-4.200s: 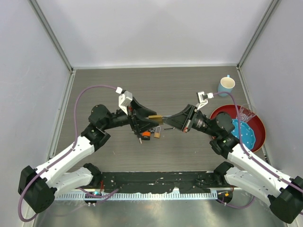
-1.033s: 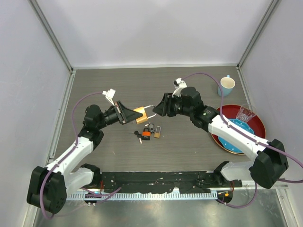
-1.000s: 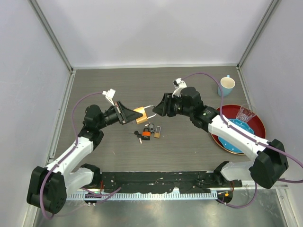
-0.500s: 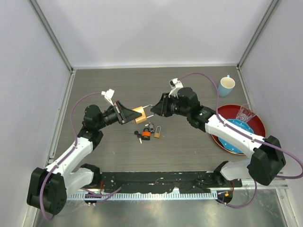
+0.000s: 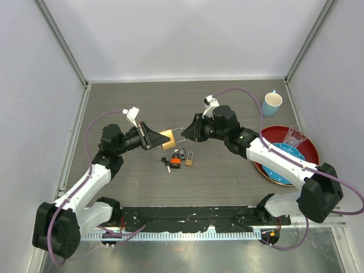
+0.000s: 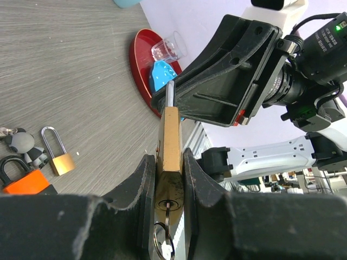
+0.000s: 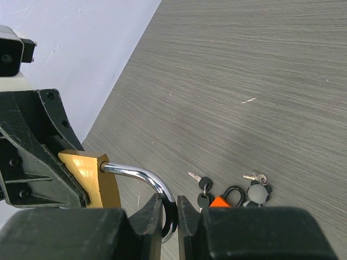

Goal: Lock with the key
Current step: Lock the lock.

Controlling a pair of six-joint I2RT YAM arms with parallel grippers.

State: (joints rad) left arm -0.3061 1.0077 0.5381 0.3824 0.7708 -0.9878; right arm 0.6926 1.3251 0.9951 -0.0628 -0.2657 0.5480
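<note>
Overhead, padlock (image 5: 166,138): brass body was held up off the table (image 5: 170,102), a little toward 9 o'clock from the middle.
Left gripper (image 5: 163,140): reached in from 9 o'clock, fingers pressed onto the padlock's body.
Right gripper (image 5: 183,132): came in from 3 o'clock, pinching the shackle (image 5: 177,133).
Loose items: an orange lock (image 5: 175,162), a small brass lock (image 5: 188,160) and spare keys (image 5: 166,164) lay on the table at 6 o'clock of the held padlock, apart from it.
Far side: a mug (image 5: 272,103) stood at 2 o'clock; a red plate (image 5: 311,166) lay at 3 to 4 o'clock, with a clear glass (image 5: 294,136) on it.

Left wrist, left gripper (image 6: 171,181): both fingers (image 6: 144,184) were clamped on the flat sides of the padlock (image 6: 171,135).
Key ring (image 6: 161,241): hung at 6 o'clock of the keyhole (image 6: 167,205); the key's blade could not be made out.
Right gripper (image 6: 169,96): met the top of the padlock at 12 o'clock.
Background: small brass lock (image 6: 58,157) and orange lock (image 6: 24,180) at 9 o'clock, red plate (image 6: 140,65) and clear glass (image 6: 168,47) toward 12 o'clock.

Right wrist, right gripper (image 7: 169,208): fingers (image 7: 153,212) were squeezed on the bend of the shackle (image 7: 135,174); its free end was hidden between them.
Padlock (image 7: 89,176): sat at 9 o'clock, seated in the left gripper (image 7: 32,157).
Table items: spare keys (image 7: 201,187) and orange lock (image 7: 225,197) lay at 3 o'clock of the fingers.
</note>
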